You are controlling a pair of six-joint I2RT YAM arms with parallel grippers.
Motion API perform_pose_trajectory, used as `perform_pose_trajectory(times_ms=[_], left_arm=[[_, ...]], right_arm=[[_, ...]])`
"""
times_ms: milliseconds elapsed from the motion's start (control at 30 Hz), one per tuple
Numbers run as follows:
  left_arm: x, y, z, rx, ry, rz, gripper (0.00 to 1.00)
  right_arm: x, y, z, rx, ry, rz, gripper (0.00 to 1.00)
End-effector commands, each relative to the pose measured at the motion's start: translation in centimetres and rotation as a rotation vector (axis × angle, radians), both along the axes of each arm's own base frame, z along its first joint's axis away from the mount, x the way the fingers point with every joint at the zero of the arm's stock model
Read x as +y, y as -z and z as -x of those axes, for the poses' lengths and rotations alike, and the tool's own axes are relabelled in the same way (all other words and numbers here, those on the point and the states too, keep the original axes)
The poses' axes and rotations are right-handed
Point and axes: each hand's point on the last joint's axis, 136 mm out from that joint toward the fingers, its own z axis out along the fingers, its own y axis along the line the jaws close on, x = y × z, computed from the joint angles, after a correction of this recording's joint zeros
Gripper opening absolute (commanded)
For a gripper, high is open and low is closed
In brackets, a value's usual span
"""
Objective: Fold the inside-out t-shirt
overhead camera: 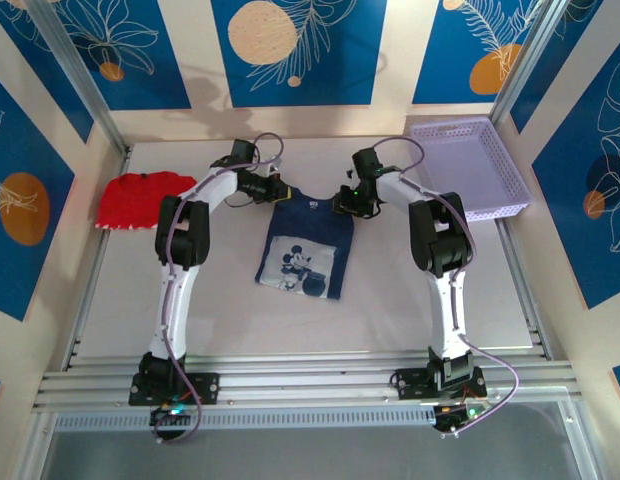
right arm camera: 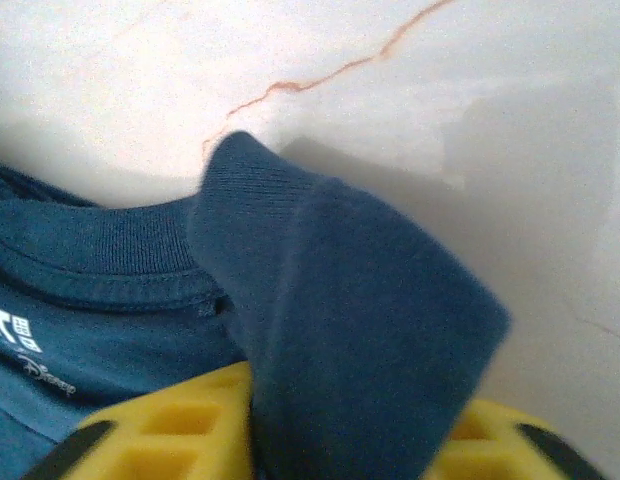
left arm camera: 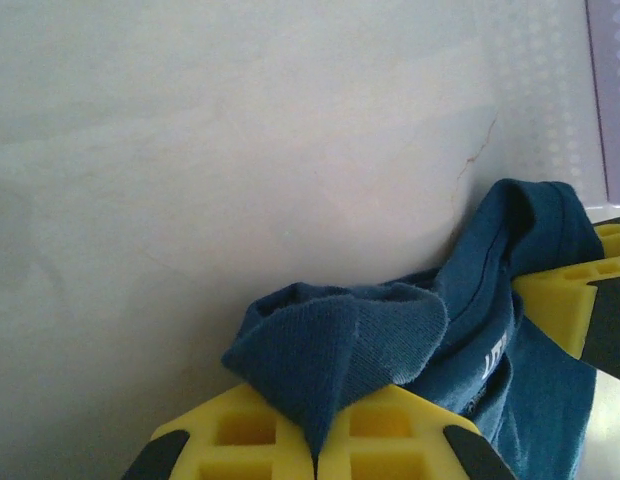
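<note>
Overhead view of a pale table (overhead camera: 390, 300) with two robot arms reaching away from the viewer. At the centre lies one dark navy t-shirt (overhead camera: 305, 250), already narrowed into a long panel, with a cartoon print showing on its lower half. The left gripper (overhead camera: 274, 190) sits at the shirt's 11 o'clock corner, beside the collar. Its yellow fingers are fully shut on a pinched peak of navy cloth. The right gripper (overhead camera: 347, 200) sits at the 1 o'clock corner. A thick fold of cloth bulges up between its fingers and hides the gap, but they are still apart, closing on the shirt. Holding both top corners at once probably lets the arms carry that edge together so the next fold lands straight. One bright red garment (overhead camera: 138, 198) lies at 9 o'clock, well apart. One lavender basket (overhead camera: 460, 165) stands at 2 o'clock. Count: two arms, two grippers, two garments, one basket.
</note>
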Motion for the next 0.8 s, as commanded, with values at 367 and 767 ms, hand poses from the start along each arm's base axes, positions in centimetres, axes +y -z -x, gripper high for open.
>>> perform_pose_trajectory(times_ms=[367,767], left_arm=[[0.7,-2.5,-1.5,-0.066,-0.025,-0.018,0.00],[1.3,-13.0,-5.1,-0.261,-0.099,0.040,0.00]], right_arm=[[0.4,-5.6,-2.3,-0.197,-0.031,-0.154,0.00],[1.0,-15.4,-6.7,-0.455,-0.107,-0.268,0.00]])
